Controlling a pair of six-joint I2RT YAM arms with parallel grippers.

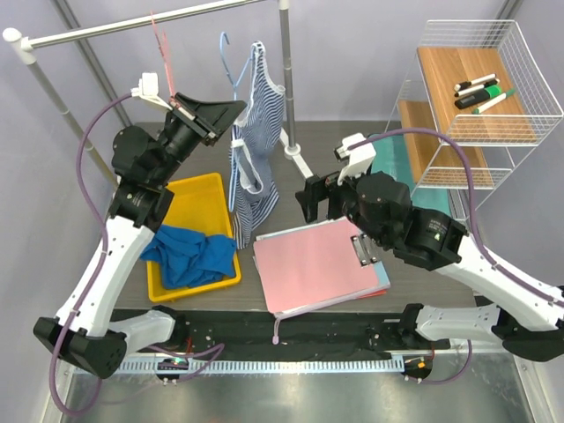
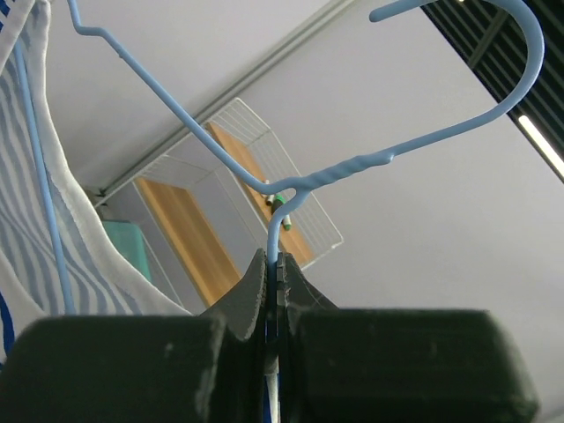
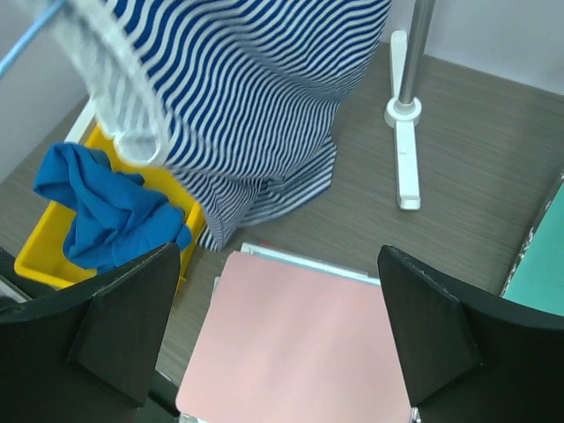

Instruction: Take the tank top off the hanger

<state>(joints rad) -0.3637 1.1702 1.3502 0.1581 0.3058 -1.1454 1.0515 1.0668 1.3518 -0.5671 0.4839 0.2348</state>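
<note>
Pale lilac walls back a grey wood-grain surface (image 1: 322,132) with a clothes rail (image 1: 132,26) running across the top.

The left claw (image 2: 271,273) is clamped on one shoulder of the blue wire hanger (image 2: 352,167), just below the twisted neck. It holds the hanger up in the air. The hook looks free of the rail, though the overhead angle makes that hard to confirm.

The striped tank top (image 1: 256,150) hangs from the hanger with both straps on. Its hem bunches on the surface between the yellow tray (image 1: 216,185) and the pink clipboard (image 1: 317,264).

The right claw (image 3: 280,256) hovers over the clipboard with its fingers spread wide, holding nothing, and faces the garment.

The step in hand is probably to bring the right claw to a strap. The white-edged strap loop (image 3: 123,115) near the hanger wire is the better target, since the striped body would only stretch if pulled. The claw should pinch fabric alone, clear of the wire, and draw it outward past the end of the hanger's shoulder. The left claw should hold firm or tilt that shoulder down. Raising the hanger first would take the hem's drag off the surface. One strap at a time should reduce snagging.
</note>
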